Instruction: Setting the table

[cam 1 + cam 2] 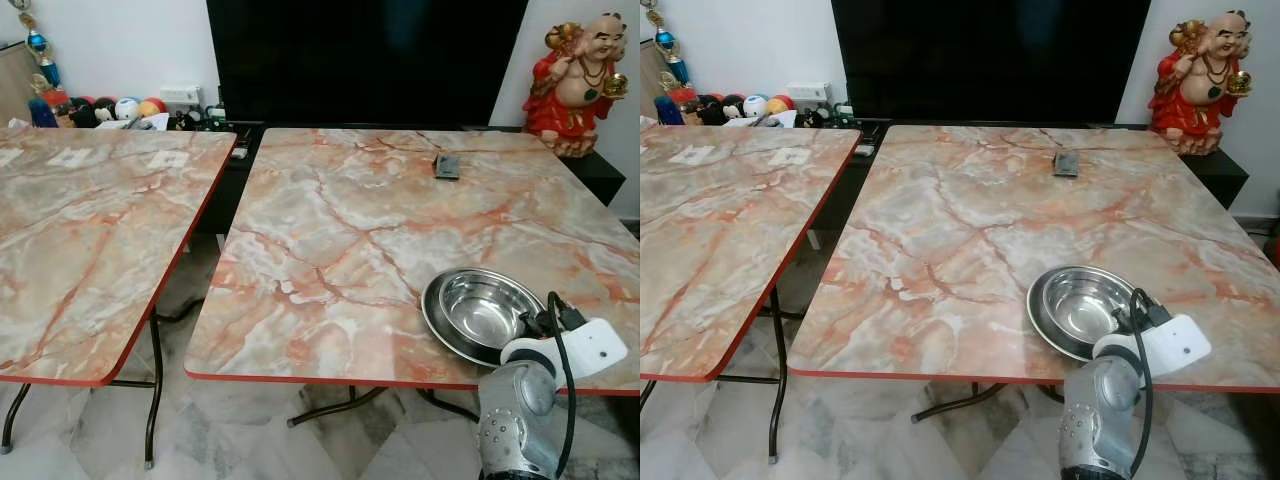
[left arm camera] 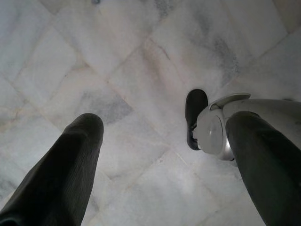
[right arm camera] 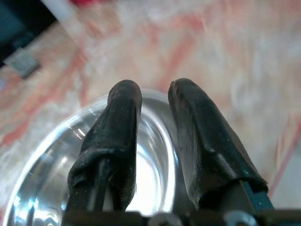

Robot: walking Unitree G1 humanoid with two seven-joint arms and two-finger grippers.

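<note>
A shiny steel bowl (image 1: 485,310) sits flat on the marble-patterned table (image 1: 340,240), close to its front right edge. My right arm (image 1: 560,350) reaches up from below that edge to the bowl's near rim. In the right wrist view, the right gripper (image 3: 155,89) is open by a narrow gap. One finger is over the inside of the bowl (image 3: 42,188) and the other is at its rim. My left gripper (image 2: 167,125) hangs open over the marble floor, holding nothing.
A second marble table (image 1: 80,230) stands to the left across a narrow gap. A small grey block (image 1: 447,166) lies at the far side of the main table. Behind are a black TV (image 1: 370,60), a red statue (image 1: 580,85) and toy balls (image 1: 110,108).
</note>
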